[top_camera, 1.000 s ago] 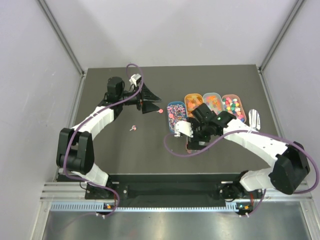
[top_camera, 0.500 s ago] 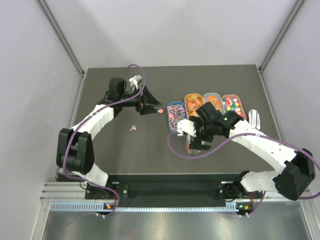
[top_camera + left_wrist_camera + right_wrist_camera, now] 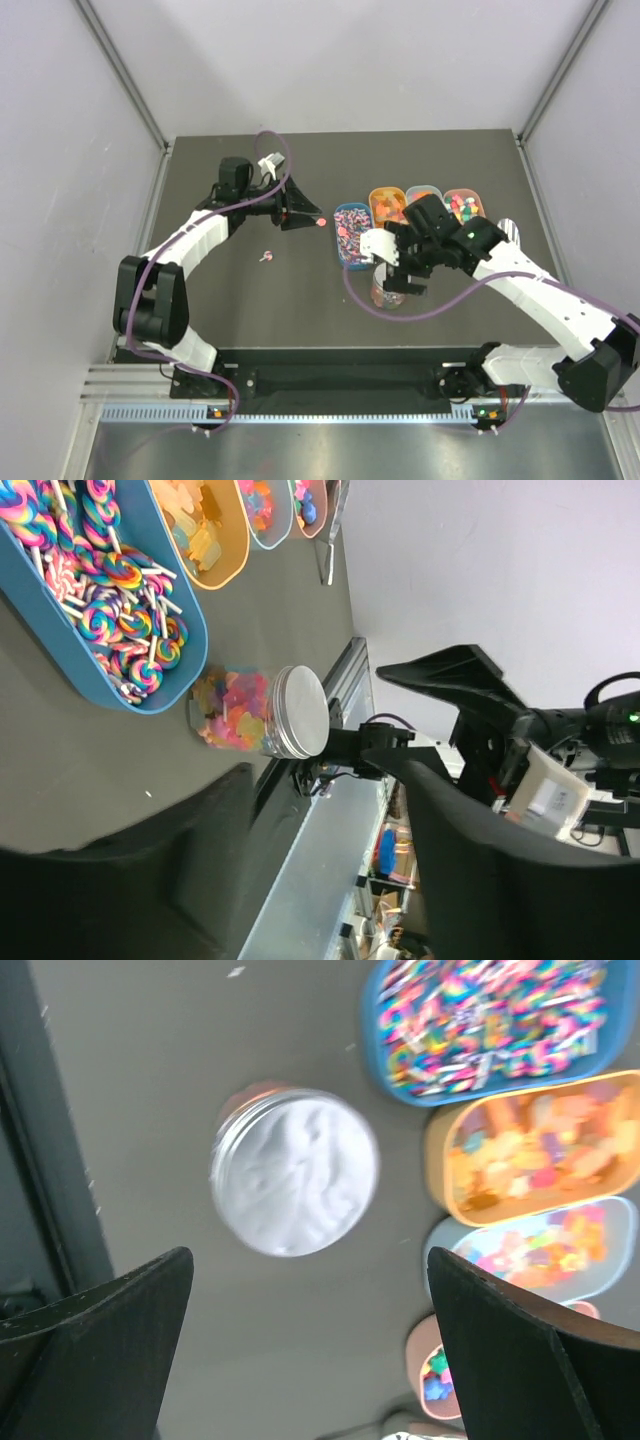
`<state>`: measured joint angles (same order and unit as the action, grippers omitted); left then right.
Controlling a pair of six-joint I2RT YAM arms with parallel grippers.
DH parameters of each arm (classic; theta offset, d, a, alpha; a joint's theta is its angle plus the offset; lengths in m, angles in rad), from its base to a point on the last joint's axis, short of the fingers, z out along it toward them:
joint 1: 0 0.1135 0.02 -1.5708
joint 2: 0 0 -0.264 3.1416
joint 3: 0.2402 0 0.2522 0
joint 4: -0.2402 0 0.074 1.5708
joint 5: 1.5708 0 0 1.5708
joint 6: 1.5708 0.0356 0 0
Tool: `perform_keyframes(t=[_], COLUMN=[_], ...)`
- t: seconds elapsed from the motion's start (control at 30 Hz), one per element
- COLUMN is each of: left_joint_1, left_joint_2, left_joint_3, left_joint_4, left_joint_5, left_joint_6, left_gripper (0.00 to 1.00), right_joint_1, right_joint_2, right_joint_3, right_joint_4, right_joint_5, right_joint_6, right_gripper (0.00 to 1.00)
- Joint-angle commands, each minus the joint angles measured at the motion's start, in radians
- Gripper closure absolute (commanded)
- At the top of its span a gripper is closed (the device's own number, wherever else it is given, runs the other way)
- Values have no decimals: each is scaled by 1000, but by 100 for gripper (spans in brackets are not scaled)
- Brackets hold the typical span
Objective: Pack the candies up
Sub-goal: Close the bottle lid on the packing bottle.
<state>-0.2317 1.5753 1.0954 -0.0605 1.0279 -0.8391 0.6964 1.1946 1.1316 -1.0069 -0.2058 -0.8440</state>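
Silver-lidded jar of candies is standing near 4 oval trays holding more; the right gripper is hovering above it, fingers spread wide. Well apart, the left gripper is seemingly closing its fingers, pinching nothing.

This is looking like a robotics lab cell: pale panels are enclosing a dark surface, an aluminium rail is edging it, and cabled robot arms are standing there.
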Motion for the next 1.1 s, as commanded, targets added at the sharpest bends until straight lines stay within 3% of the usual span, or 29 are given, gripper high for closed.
perform_keyframes(t=[0.0,0.07,0.13,0.3,0.37,1.07], left_joint_1=[-4,-4,-4,-4,-4,-6], left_joint_2=[9,11,6,-12,-15,-5], left_joint_3=[4,8,3,-14,-20,-34], left_joint_4=[47,50,51,53,51,126], left_joint_5=[-9,-9,-9,-2,1,9], left_joint_6=[-2,-11,-14,-17,-18,-78], left_gripper=[39,52,57,64,64,58], right_joint_1=[-20,-21,-23,-23,-23,41], right_joint_2=[9,42,66,137,154,63], right_joint_3=[59,57,48,27,39,-84], right_joint_4=[82,120,169,272,265,145], right_joint_5=[-9,-6,29,135,137,134], right_joint_6=[55,54,60,56,39,-49], right_gripper=[0,3,9,19,27,20])
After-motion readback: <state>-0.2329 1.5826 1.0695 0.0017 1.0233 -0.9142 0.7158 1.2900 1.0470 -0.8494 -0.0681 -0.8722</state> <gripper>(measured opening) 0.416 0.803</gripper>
